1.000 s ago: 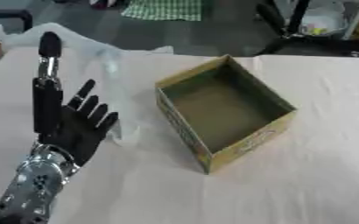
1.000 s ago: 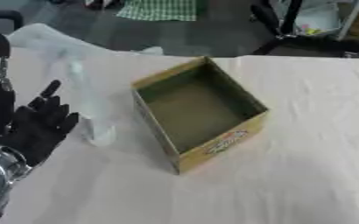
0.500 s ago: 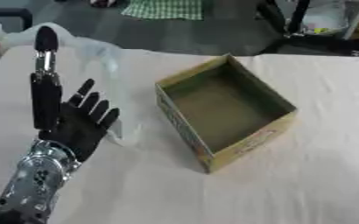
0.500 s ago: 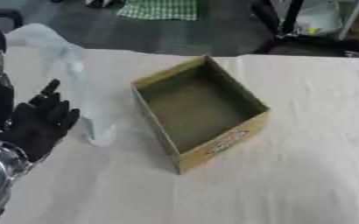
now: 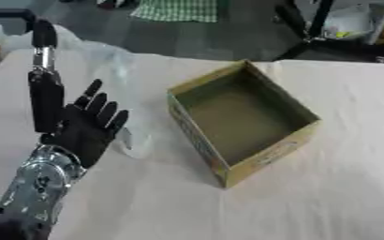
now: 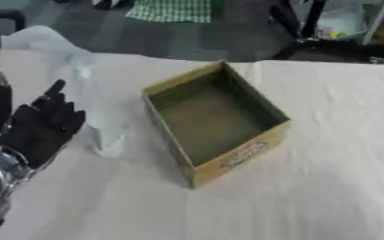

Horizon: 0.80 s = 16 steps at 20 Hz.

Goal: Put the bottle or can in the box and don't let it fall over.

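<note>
A clear plastic bottle [image 6: 97,112] stands upright on the white cloth, just left of the open cardboard box [image 5: 265,159]. My left hand [image 5: 80,131] is open beside the bottle on its left, fingers straight and pointing up, thumb raised high. The fingertips [image 5: 113,117] are close to the bottle's side; I cannot tell if they touch it. A pale blurred shape [image 6: 44,40] lies over the bottle's upper part, and I cannot make out what it is. The box is empty and sits askew, one corner toward me. My right hand shows in no view.
The table's far edge [image 5: 187,60] runs behind the box, with dark floor, a green checked cloth [image 5: 175,9] and black stand legs [image 6: 310,44] beyond. White cloth [image 6: 326,187] spreads to the right of and in front of the box.
My left hand and the box stay where they were. The pale shape above the bottle has shifted slightly.
</note>
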Available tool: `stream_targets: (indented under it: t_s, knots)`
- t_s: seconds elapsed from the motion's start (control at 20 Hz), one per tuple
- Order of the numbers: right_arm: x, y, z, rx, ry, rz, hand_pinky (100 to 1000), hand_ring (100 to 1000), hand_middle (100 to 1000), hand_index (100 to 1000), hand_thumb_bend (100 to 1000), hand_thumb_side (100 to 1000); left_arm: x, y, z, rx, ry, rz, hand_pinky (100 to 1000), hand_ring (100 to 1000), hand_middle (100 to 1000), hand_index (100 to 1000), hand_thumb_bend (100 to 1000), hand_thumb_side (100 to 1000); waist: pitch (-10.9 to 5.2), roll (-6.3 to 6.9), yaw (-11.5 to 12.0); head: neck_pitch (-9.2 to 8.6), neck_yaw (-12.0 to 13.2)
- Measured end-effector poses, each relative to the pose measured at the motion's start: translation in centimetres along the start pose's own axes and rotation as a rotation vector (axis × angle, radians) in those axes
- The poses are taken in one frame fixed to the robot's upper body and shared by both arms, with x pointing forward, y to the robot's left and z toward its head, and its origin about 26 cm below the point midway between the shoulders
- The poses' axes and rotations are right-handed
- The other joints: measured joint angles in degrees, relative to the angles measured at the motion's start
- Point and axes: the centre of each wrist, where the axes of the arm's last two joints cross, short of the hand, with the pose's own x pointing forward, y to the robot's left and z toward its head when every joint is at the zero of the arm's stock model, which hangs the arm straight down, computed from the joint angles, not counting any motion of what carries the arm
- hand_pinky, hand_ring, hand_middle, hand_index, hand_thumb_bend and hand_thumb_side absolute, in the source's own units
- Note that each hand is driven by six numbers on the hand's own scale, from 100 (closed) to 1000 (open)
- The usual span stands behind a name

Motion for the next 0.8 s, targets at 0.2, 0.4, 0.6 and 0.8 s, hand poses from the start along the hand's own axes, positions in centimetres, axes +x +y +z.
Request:
stream_targets:
  t_s: [0.2, 0.4, 0.6, 0.8]
  knots:
    - [-0.02, 0.02, 0.03, 0.0, 0.001, -0.001, 838, 905, 1000, 1000, 100, 651, 0.18, -0.22, -0.07, -0.009, 0.001, 0.006, 100, 100, 100, 1000, 927, 478, 0.02, -0.09, 0.0, -0.01, 0.0]
    - [-0.05, 0.05, 0.08, -0.001, 0.003, -0.003, 838, 905, 1000, 1000, 100, 651, 0.27, -0.42, -0.25, -0.015, 0.008, 0.012, 100, 100, 100, 1000, 928, 481, 0.05, -0.23, -0.2, -0.04, 0.1]
    - [-0.08, 0.08, 0.13, -0.003, 0.004, -0.005, 838, 905, 1000, 1000, 100, 652, 0.37, -0.44, -0.58, -0.01, 0.01, 0.017, 100, 100, 100, 1000, 928, 482, 0.14, -0.29, -0.3, -0.16, 0.3]
    - [-0.09, 0.1, 0.12, -0.001, 0.005, -0.008, 838, 905, 1000, 1000, 100, 652, 0.43, -0.36, -0.97, 0.001, 0.01, 0.022, 100, 100, 100, 1000, 928, 481, 0.31, -0.31, -0.4, -0.18, 0.5]
